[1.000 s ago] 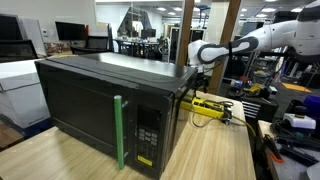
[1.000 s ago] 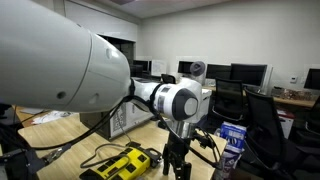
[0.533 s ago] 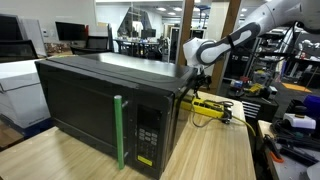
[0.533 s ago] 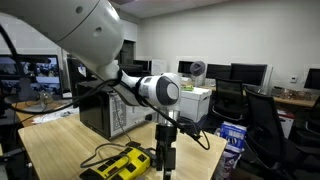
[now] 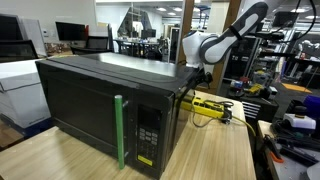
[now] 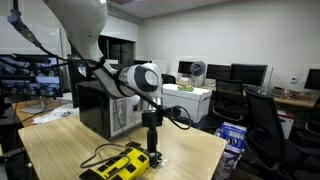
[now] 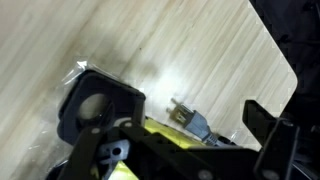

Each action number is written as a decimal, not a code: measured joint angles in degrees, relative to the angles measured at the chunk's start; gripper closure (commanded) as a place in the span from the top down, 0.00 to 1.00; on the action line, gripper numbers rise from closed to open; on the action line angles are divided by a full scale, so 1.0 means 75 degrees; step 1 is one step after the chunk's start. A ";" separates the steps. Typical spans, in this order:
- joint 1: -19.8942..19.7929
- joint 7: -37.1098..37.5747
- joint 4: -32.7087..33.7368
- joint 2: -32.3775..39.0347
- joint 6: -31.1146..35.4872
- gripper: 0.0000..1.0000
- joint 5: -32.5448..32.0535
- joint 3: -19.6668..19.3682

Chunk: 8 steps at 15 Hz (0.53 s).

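Note:
My gripper (image 5: 192, 70) hangs fingers-down just behind the rear corner of a black microwave (image 5: 100, 100) with a green door handle (image 5: 119, 130). In an exterior view the gripper (image 6: 154, 152) hovers a little above the far end of a yellow power strip (image 6: 120, 163) lying on the wooden table (image 6: 190, 150). In the wrist view the gripper (image 7: 178, 140) is open, its dark fingers (image 7: 268, 125) spread wide over the yellow strip (image 7: 165, 136). A grey plug (image 7: 188, 118) and a black block (image 7: 95, 100) lie below. Nothing is held.
Black cables trail from the yellow strip (image 5: 210, 106) across the table. The table's edge (image 5: 252, 140) runs close by, with cluttered benches beyond it. Office chairs (image 6: 262, 115), monitors and a blue box (image 6: 232, 135) stand past the table.
The arm has swung back toward the microwave and risen at the elbow. The gripper has risen over the yellow strip, jaws staying open.

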 measured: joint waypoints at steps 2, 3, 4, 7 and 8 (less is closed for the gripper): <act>-0.0070 0.0805 -0.0524 -0.0352 0.0845 1.00 -0.0152 0.0039; -0.0116 0.1223 -0.0774 -0.0498 0.1304 1.00 -0.0296 0.0034; -0.0168 0.1629 -0.1005 -0.0620 0.1759 1.00 -0.0445 0.0025; -0.0280 0.3126 -0.1603 -0.0936 0.3144 1.00 -0.1283 -0.0178; -0.0060 0.3531 -0.1738 -0.1070 0.3713 1.00 -0.1393 -0.0565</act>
